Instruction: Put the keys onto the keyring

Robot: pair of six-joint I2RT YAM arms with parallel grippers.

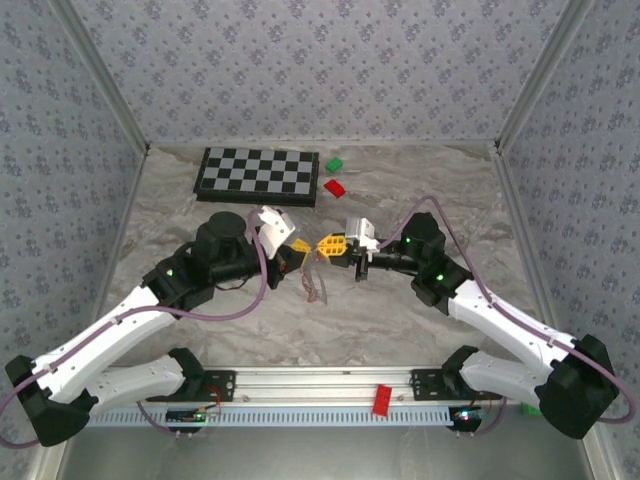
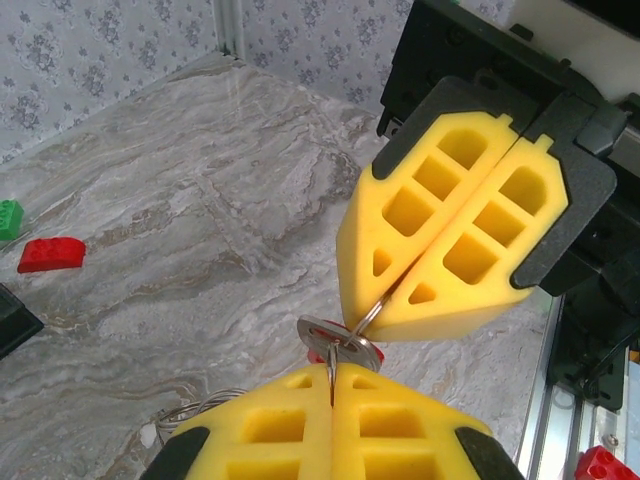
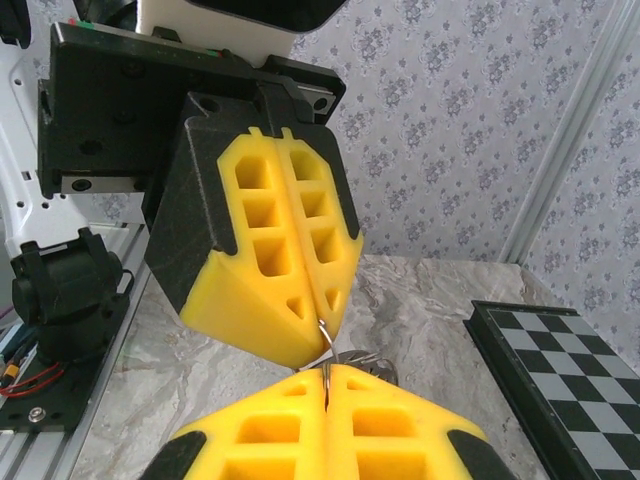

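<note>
Over the middle of the table my left gripper point(image 1: 302, 252) and right gripper point(image 1: 330, 245) meet tip to tip. Both are shut on the thin grey wire of the keyring point(image 1: 318, 287), whose loop hangs below them. In the left wrist view my left gripper point(image 2: 333, 368) pinches the wire from below. The right gripper point(image 2: 385, 305) pinches it from above. A small flat metal key point(image 2: 340, 340) with red behind it sits on the wire between the tips. In the right wrist view a curved piece of keyring point(image 3: 324, 345) runs from the left gripper point(image 3: 322, 325) into my right gripper point(image 3: 326, 368).
A checkerboard point(image 1: 260, 175) lies at the back, with a green block point(image 1: 333, 164) and a red block point(image 1: 335, 188) beside it. Another red block point(image 1: 381, 398) sits on the front rail. The enclosure walls stand at the left, the right and the back.
</note>
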